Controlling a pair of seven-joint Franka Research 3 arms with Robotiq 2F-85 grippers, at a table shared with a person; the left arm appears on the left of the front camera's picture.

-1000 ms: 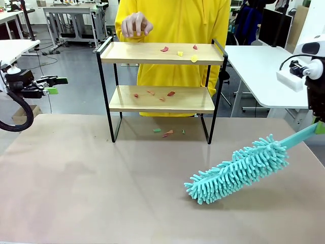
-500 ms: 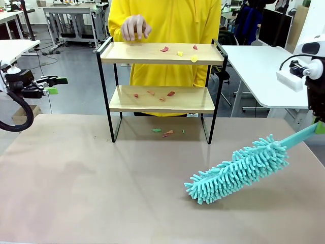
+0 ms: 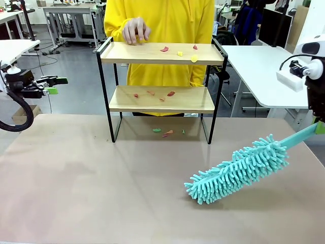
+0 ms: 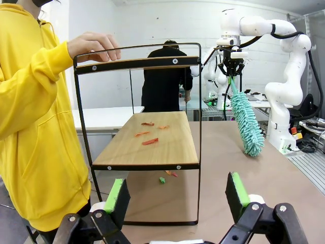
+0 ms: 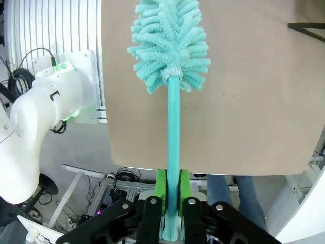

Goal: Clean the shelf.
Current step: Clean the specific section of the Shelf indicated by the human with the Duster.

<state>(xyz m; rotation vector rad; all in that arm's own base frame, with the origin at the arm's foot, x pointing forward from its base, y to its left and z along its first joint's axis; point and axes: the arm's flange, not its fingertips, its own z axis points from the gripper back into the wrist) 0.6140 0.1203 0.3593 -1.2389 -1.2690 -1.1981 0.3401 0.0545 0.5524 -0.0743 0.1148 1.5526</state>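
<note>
The shelf (image 3: 160, 99) is a two-tier black-framed rack with light wooden boards, standing at the table's far middle; its end faces the left wrist view (image 4: 147, 145). Coloured scraps (image 3: 179, 53) lie on the top board, more scraps (image 3: 152, 94) on the lower board and on the table beneath. A person's hand (image 3: 135, 29) rests at the top board's left end. My right gripper (image 5: 172, 195) is shut on the handle of a teal duster (image 3: 236, 169), whose fluffy head touches the table at right. My left gripper (image 4: 175, 195) stands open at the far left, off the table (image 3: 55, 85).
The person in a yellow hoodie (image 3: 162, 20) stands behind the shelf. A white table (image 3: 264, 66) is at the back right, another at the far left. The brown tabletop (image 3: 101, 183) in front of the shelf is bare.
The person has shifted a little to the left behind the shelf, the hand staying over the top board. Both arms and the duster are still.
</note>
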